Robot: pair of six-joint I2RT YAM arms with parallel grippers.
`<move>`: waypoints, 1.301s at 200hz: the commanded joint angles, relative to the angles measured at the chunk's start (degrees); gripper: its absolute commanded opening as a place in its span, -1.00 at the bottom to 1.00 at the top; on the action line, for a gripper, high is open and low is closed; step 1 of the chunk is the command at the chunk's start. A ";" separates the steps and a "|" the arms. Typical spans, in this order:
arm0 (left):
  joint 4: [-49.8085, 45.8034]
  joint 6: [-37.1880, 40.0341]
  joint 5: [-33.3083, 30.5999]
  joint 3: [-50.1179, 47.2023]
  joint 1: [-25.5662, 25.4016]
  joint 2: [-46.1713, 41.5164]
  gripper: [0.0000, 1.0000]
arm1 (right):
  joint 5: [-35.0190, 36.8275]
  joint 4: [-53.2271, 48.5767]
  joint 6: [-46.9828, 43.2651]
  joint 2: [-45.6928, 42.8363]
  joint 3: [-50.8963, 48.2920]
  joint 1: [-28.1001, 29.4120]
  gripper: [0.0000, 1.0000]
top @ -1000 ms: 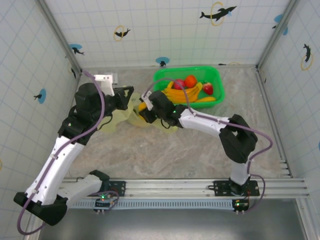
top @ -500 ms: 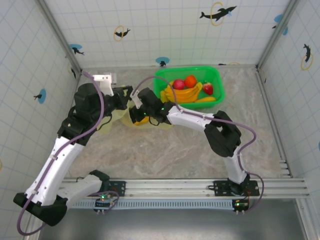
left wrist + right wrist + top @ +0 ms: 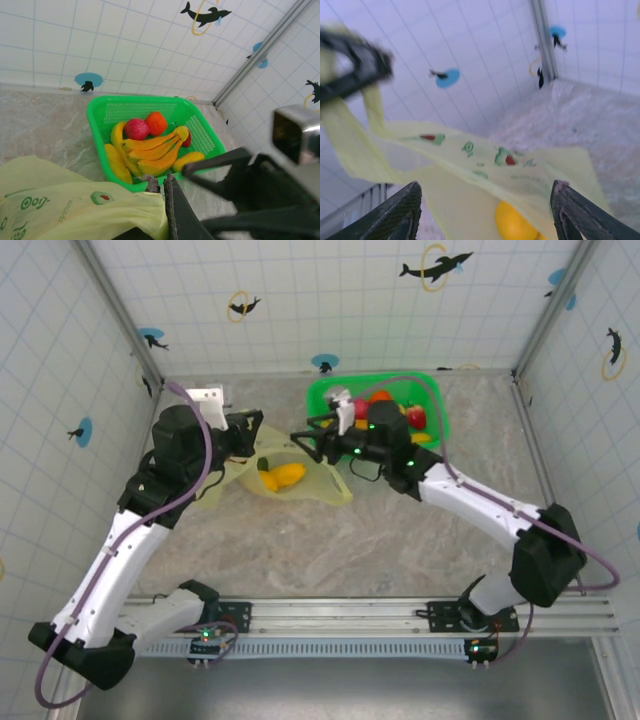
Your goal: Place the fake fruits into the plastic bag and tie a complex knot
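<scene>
Top external: left gripper (image 3: pixel 250 434) is closed on the top edge of the bag (image 3: pixel 305 485), pinching the thin film and holding it lifted off the surface (image 3: pixel 350 545). The rest of the bag lies crumpled and spread on the surface between the two arms, left of the basket (image 3: pixel 402 377). A yellow fruit (image 3: pixel 283 476) lies in the bag's open mouth, with a dark green tip at its left end. Right gripper (image 3: pixel 308 436) hovers above the right side of the bag, just left of the basket, with fingers apart and nothing in them. The right arm crosses over the basket and hides much of it. An orange (image 3: pixel 380 397) and a red fruit (image 3: pixel 416 417) show past the arm.

Left wrist: the basket (image 3: pixel 140 99) sits near the back wall. It holds a banana bunch (image 3: pixel 155 147), a dark-red round fruit (image 3: pixel 136 129), an orange (image 3: pixel 156 122) and more bananas along the sides. The bag (image 3: pixel 75 210) fills the lower left, with green prints on it, and its edge runs up to a dark finger at the bottom centre. The right arm's dark body is on the right, blurred.

Right wrist: its own fingers (image 3: pixel 400 210) stand wide at the bottom corners. The bag (image 3: pixel 485 165) stretches between them, and the yellow fruit (image 3: pixel 512 222) sits under its upper layer. The bag's handle hangs from the left gripper (image 3: pixel 357 65) at top left, blurred.
</scene>
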 commanded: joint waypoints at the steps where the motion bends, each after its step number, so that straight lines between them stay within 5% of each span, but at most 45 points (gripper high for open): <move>1: -0.07 0.51 -0.68 0.51 -0.44 0.84 -0.84 | -1.67 3.73 4.20 -1.54 -4.01 -5.51 0.38; 51: 0.50 0.96 0.70 0.55 -0.44 2.13 -0.83 | 17.03 -18.43 -7.62 14.45 10.37 -18.42 0.45; 124: -0.24 1.67 0.94 1.57 -0.42 5.52 -0.84 | 25.65 -29.07 -12.51 43.82 39.38 -24.08 0.80; 161: -0.51 2.00 0.71 1.67 -0.39 6.60 -0.84 | 21.53 -36.12 -10.95 54.31 52.14 -25.71 0.82; 231: 0.14 2.11 0.92 1.80 -0.42 7.87 -0.84 | 19.31 -35.29 -10.10 55.13 47.68 -26.91 0.73; 260: 0.23 2.02 1.07 1.93 -0.43 8.22 -0.83 | 17.81 -34.51 -8.94 55.58 48.08 -27.67 0.53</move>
